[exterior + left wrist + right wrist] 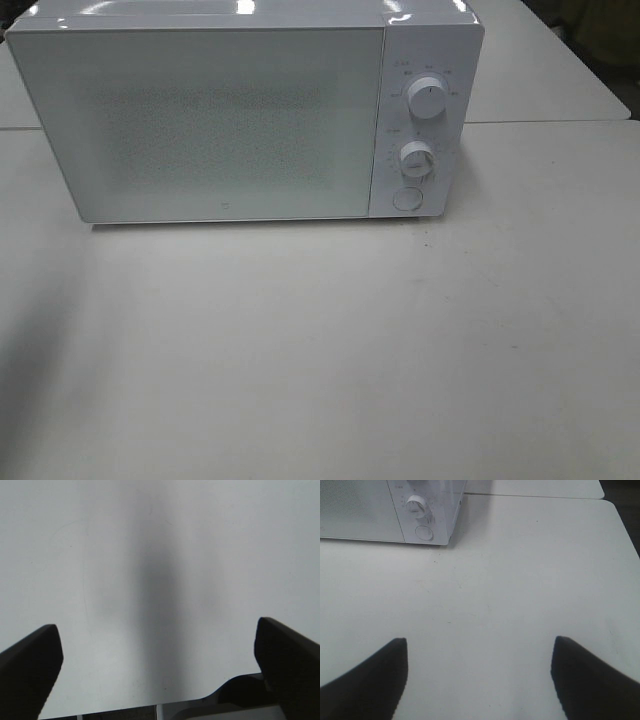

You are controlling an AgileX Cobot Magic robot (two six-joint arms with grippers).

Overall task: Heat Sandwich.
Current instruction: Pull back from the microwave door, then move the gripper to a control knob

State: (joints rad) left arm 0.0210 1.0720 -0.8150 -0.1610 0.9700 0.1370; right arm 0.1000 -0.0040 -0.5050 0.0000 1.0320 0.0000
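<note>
No sandwich shows in any view. A white microwave [240,110] stands at the back of the table with its door shut; its two dials [427,100] and round button [405,198] are on the right panel. Neither arm appears in the exterior high view. My left gripper [157,645] hangs open over bare white tabletop, nothing between its dark fingers [30,665]. My right gripper [479,645] is open too, empty, over the table in front of the microwave's [385,510] right corner.
The white table [320,350] stretches in front of the microwave. A seam [550,122] joins it to another table behind on the right. A dark gap shows past the table's right edge [625,525].
</note>
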